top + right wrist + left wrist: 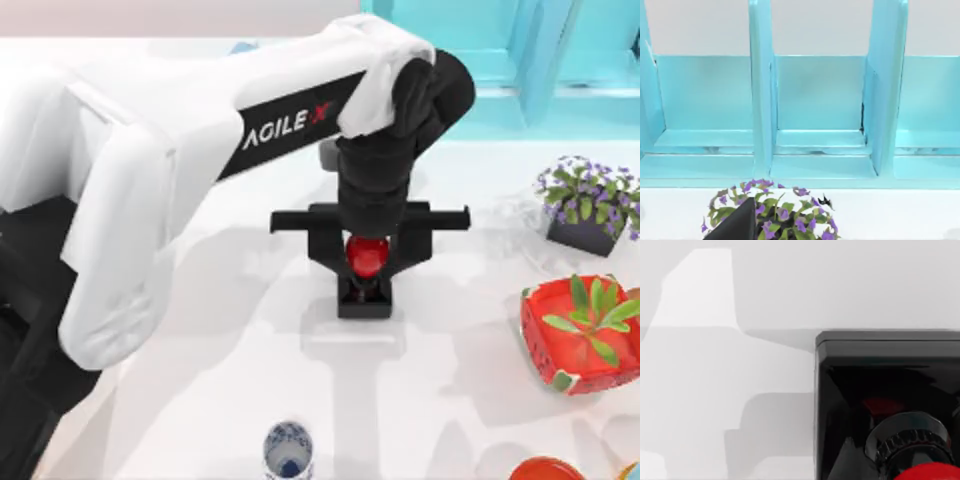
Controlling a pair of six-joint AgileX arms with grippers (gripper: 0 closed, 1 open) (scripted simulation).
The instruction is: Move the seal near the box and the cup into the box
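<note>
The seal [366,272], a red round knob on a black square base, is held in the air over the middle of the table. My left gripper [367,255] holds it from above, and its black fingers press both sides of the red knob. The left wrist view shows the seal's black base [880,385] close up, with the knob's red edge at the frame border. The cup [288,450], white with a blue pattern and a blue inside, stands upright at the near edge, well apart from the gripper. The box is out of view. My right arm is parked and its wrist camera faces the shelf.
A turquoise shelf unit [520,50] [815,100] runs along the back right. In front of it stands a purple-flowered plant in a dark pot [590,205] [775,215]. A red bowl with a green plant [582,335] sits at the right edge. An orange-red round thing [545,468] lies at the bottom right.
</note>
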